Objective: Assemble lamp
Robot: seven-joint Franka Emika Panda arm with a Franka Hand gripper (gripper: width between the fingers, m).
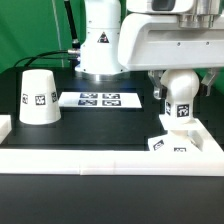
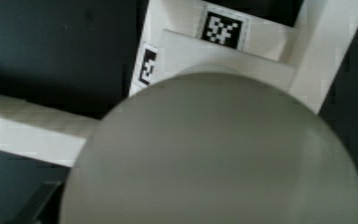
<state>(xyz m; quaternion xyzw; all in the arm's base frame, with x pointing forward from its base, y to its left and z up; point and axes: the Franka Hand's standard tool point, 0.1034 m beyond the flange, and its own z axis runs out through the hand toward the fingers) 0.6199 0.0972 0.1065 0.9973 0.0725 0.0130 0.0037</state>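
Bulb (image 1: pixel 180 98) tagged, no legible writing; shade (image 1: pixel 39 97) apart.

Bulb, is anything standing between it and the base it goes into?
Nothing visible. The bulb, between the gripper's fingers, is directly over the base; the shade stands apart at the exterior view's left.

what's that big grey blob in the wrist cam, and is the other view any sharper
Wrist view: the blob is the bulb, so close to the lens that it is soft, shadowed and grey; the base behind it shows a crisp tag. Exterior view: evenly lit and fairly sharp; the shade and marker board tags are readable, with the robot arm white and bright.
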